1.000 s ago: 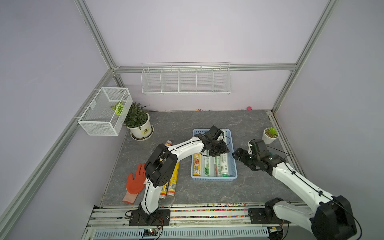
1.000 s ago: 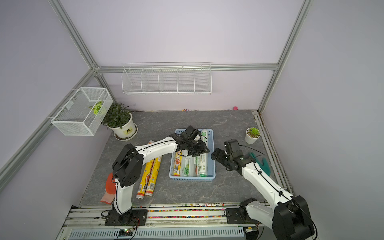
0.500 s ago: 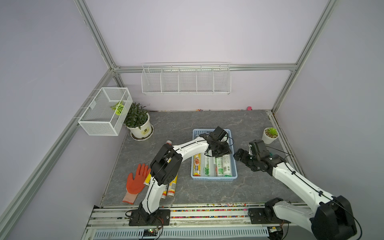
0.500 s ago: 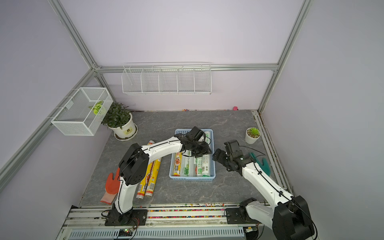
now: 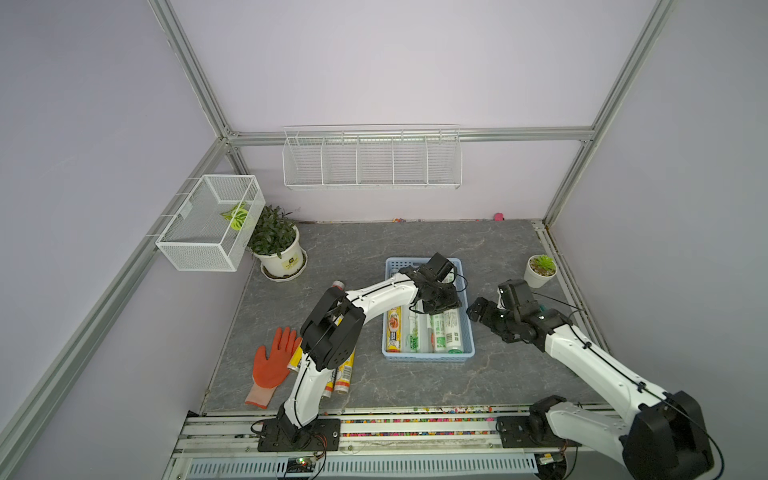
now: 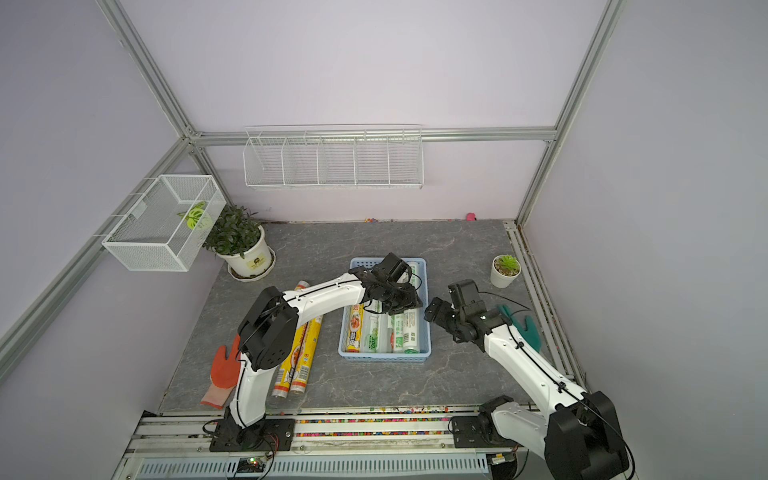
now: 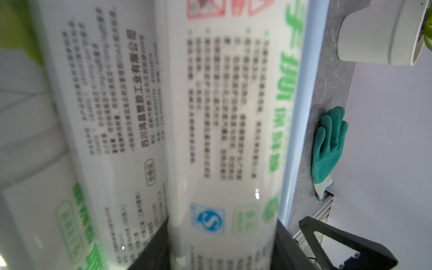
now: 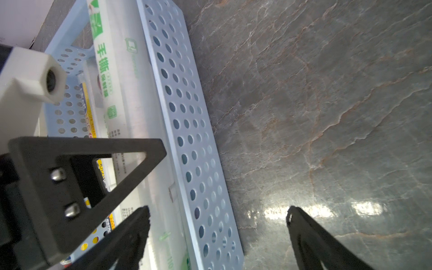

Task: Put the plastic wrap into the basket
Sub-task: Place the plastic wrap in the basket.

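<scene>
Plastic wrap roll (image 7: 224,140), green-printed, sits clamped in the left gripper (image 5: 441,305), long axis twelve-to-six, inside the light-blue basket (image 5: 428,356) along its three-o'clock wall; the right gripper (image 8: 218,211) hangs spread and empty just outside that wall.

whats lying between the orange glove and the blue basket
Yellow rolls of plastic wrap lie between the orange glove and the basket, partly under the left arm; past them, bare table up to the basket. Both top views show it.
</scene>
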Available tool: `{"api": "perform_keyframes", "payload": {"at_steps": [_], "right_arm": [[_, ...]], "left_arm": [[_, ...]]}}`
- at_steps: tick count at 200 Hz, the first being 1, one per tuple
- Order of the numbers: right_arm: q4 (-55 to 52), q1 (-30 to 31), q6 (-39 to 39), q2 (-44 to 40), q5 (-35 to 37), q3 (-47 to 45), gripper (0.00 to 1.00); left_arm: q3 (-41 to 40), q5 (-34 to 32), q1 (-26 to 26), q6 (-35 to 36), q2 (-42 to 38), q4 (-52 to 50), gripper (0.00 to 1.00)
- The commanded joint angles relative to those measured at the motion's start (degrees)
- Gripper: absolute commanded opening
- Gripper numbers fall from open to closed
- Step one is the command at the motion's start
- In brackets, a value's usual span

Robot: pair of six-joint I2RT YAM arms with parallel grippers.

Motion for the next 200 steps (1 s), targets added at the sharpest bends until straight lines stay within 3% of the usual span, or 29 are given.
{"api": "perform_keyframes", "payload": {"at_steps": [1, 96, 146, 169, 200], "right_arm": [[0.1, -0.3, 0.2, -0.8, -0.5, -0.7, 0.97], [1.9, -0.3, 0.2, -1.9, -3.6, -1.7, 0.97], [1.1, -0.3, -0.5, -1.3, -4.5, -1.0, 0.96], [1.6, -0.2, -1.3, -1.8, -7.3, 0.1, 0.95], [6.3, 0.2, -3.9, -3.4, -13.5, 1.4, 0.95]], "left_arm": [[2.3, 0.0, -0.3, 0.2, 0.6, 0.9, 0.50], [2.8, 0.2, -0.2, 0.9, 1.5, -0.1, 0.60], [3.1, -1.1, -0.2, 2.2, -0.5, -1.5, 0.54], [2.0, -5.2, -0.2, 5.5, -5.0, -2.3, 0.55], [-3.6, -16.7, 0.3, 8.9, -15.1, -2.8, 0.56]]}}
